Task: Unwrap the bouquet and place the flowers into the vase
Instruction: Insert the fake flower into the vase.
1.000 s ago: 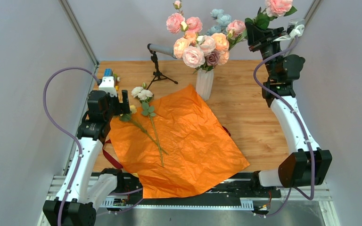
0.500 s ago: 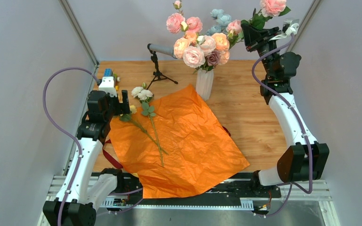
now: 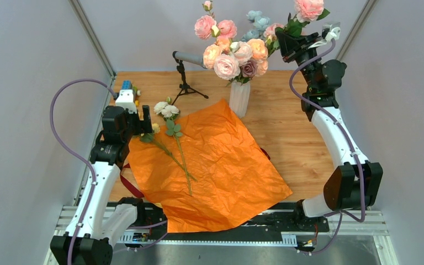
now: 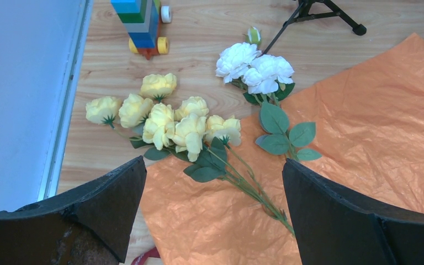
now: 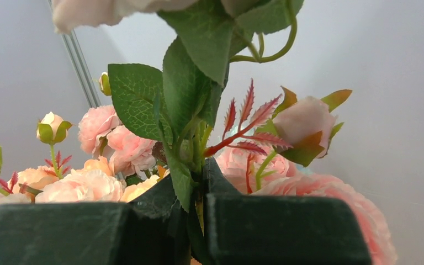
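The bouquet's orange paper [image 3: 210, 165] lies spread flat on the table. The white ribbed vase [image 3: 239, 99] stands behind it and holds several pink, peach and blue flowers [image 3: 232, 52]. My right gripper [image 3: 285, 40] [image 5: 201, 171] is raised to the right of that bunch. It is shut on the green stem of a pink rose [image 3: 309, 8]. My left gripper [image 3: 146, 126] [image 4: 212, 165] hangs open above the sheet's left corner. Below it lie a yellow rose spray [image 4: 165, 118] and a white rose stem [image 4: 254, 66], heads on the wood, stems on the paper.
A black microphone stand [image 3: 185, 77] stands left of the vase. A coloured toy block car [image 3: 126, 91] [image 4: 141, 25] sits at the table's left edge. A dark red ribbon [image 3: 130, 185] trails from under the paper at the left. Grey walls close in both sides.
My right arm has carried the pink rose leftward, closer to the flowers in the vase. The left arm and the flowers on the paper have stayed put.
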{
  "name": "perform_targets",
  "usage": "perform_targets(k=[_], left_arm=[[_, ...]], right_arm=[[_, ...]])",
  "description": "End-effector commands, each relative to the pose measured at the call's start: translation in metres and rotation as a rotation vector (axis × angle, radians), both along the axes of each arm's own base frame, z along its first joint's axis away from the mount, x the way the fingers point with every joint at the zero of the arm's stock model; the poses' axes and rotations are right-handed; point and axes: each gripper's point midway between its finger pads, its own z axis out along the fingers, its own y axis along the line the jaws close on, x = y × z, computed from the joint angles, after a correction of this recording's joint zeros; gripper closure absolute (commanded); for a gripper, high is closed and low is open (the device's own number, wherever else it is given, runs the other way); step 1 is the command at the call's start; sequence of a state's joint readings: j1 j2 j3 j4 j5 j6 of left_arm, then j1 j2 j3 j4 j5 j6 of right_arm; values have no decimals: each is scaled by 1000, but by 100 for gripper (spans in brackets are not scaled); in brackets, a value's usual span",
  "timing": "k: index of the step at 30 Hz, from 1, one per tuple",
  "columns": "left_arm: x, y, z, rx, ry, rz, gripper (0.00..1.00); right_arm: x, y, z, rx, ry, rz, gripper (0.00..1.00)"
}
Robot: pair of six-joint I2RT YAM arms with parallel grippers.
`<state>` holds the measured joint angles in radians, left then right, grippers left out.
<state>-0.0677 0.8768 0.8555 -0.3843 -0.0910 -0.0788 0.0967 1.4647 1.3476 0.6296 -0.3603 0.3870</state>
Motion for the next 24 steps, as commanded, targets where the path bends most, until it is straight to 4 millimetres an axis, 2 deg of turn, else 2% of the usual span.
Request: perform_targets(k=[1, 13, 24], left_arm=[[2, 1, 9, 16, -46, -7, 0], [1, 0, 10, 13, -48, -12, 0], [1, -1, 10, 8, -51, -19, 0]], right_arm=[[-4, 11, -2, -24, -26, 30, 100], [9, 21, -40, -39, 53, 54, 100], [18, 31, -67, -65, 111, 82, 100]])
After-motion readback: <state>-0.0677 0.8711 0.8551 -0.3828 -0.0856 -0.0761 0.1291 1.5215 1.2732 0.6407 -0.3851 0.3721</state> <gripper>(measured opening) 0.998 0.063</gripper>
